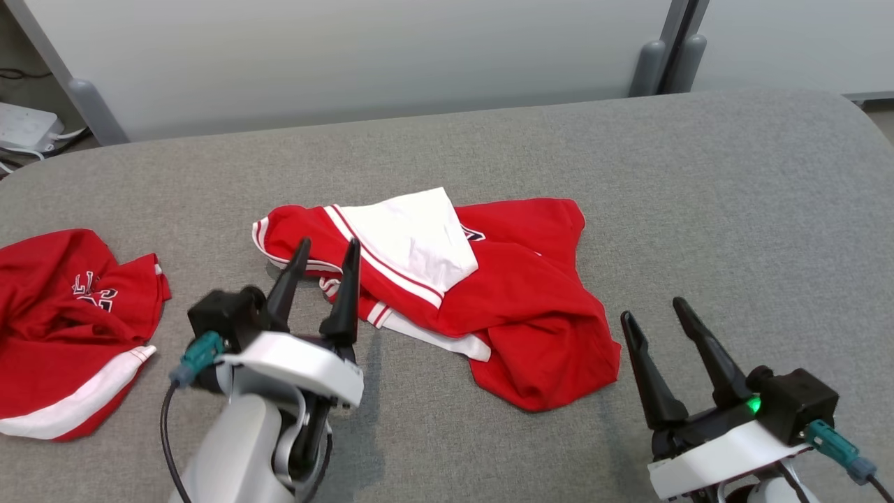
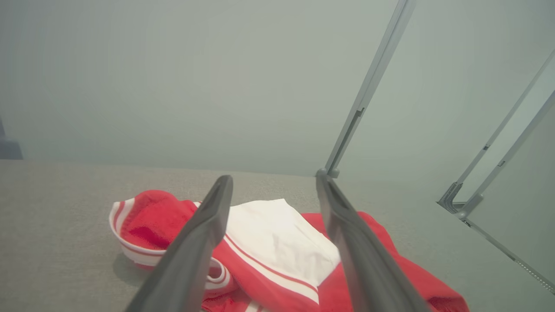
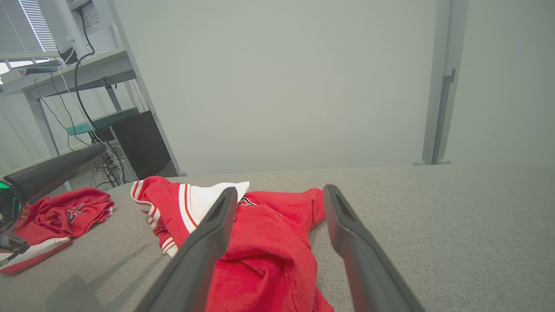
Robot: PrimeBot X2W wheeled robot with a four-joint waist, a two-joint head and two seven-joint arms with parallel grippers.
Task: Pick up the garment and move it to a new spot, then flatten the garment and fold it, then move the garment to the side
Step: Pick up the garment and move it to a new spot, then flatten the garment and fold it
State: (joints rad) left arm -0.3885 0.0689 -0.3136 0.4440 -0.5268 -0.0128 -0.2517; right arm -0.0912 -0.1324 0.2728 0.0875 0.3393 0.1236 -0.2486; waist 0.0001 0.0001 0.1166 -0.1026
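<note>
Garment (image 1: 517, 300) just beyond left claw (image 1: 329, 243), apparently apart

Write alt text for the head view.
A crumpled red and white garment lies in the middle of a grey table, the open left tool at its left edge and the open right tool off its lower right. A second red garment lies bunched at far left.

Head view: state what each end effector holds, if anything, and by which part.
Nothing is held. The left end effector is open at the edge of the red garment; the right end effector is open, apart from it.
</note>
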